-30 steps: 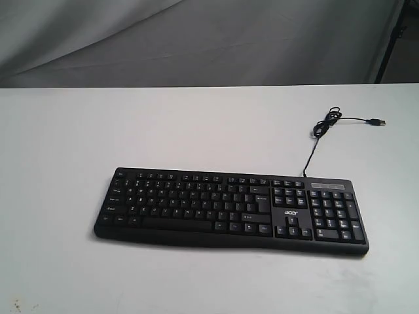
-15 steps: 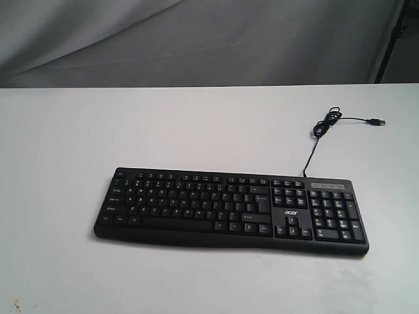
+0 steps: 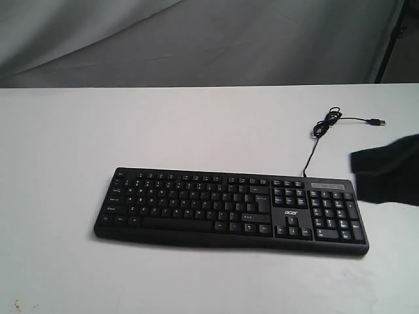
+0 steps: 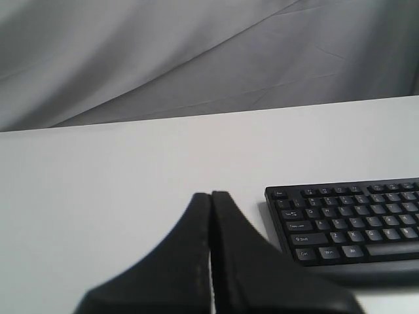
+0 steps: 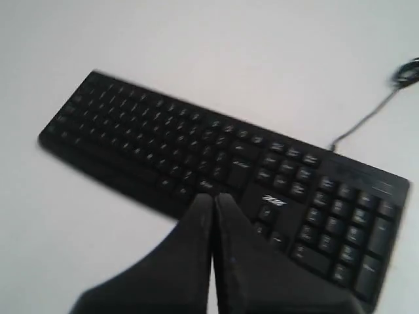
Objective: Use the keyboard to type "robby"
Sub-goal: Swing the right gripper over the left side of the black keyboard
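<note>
The wide black keyboard (image 3: 229, 209) with white legends and an acer logo lies on the white table (image 3: 131, 131), its thin cable (image 3: 317, 140) curling off behind it. My right gripper (image 3: 357, 170) enters from the right edge, blurred, beside and above the numeric keypad. In the right wrist view that gripper (image 5: 213, 196) is shut with nothing in it, hovering over the keyboard (image 5: 196, 144) near its front edge. My left gripper (image 4: 211, 194) is shut and empty, off the keyboard's (image 4: 347, 222) left end, over bare table. It does not show in the exterior view.
The cable ends in a loose USB plug (image 3: 375, 122) at the back right. A grey cloth backdrop (image 3: 196, 39) hangs behind the table's far edge. A dark stand (image 3: 393, 39) sits at the far right corner.
My right gripper has come into the exterior view from the right edge, toward the keypad end. The keyboard and cable have not moved.
</note>
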Controlling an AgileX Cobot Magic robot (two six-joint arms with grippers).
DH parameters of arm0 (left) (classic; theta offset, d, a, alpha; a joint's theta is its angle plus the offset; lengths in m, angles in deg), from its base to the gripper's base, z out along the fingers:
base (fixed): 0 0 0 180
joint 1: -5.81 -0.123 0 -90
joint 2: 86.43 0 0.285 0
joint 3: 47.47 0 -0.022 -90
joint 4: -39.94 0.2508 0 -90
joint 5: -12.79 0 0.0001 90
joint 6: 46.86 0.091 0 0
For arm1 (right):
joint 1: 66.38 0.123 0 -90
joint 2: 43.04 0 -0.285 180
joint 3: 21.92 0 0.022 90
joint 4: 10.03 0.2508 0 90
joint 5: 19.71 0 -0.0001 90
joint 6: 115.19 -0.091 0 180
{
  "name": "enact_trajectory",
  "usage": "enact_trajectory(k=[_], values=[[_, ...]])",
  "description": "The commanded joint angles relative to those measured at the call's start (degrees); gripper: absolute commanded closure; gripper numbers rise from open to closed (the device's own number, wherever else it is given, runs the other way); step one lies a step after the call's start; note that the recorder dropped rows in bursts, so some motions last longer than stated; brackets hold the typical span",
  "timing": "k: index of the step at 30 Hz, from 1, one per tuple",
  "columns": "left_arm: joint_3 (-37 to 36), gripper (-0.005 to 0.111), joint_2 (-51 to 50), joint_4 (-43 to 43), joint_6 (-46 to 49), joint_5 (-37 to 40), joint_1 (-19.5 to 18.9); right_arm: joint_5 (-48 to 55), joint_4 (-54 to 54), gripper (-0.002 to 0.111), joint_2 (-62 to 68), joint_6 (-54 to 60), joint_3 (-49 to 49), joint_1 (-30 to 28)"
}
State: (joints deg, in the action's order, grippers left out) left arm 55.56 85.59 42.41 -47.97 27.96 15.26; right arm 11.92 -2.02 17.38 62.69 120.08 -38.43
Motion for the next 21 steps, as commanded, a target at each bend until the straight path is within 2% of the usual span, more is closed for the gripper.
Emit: enact_trajectory(k=[1, 5, 10, 21], values=[[-0.25, 0.107, 0.2, 0.27, -0.16, -0.42, 0.36, 1.98, 2.96, 0.108, 14.64, 9.86, 10.29, 7.1], [-0.25, 0.107, 0.2, 0.27, -0.16, -0.42, 0.36, 11.17, 12.87, 0.108, 28.3, 22.49, 25.33, 8.16], [-0.25, 0.107, 0.2, 0.27, -0.16, -0.42, 0.36, 11.78, 21.27, 0.108, 40.45, 29.34, 36.48, 8.27], [-0.25, 0.107, 0.2, 0.27, -0.16, -0.42, 0.36, -2.94, 22.41, 0.108, 55.69, 34.3, 37.91, 14.83]])
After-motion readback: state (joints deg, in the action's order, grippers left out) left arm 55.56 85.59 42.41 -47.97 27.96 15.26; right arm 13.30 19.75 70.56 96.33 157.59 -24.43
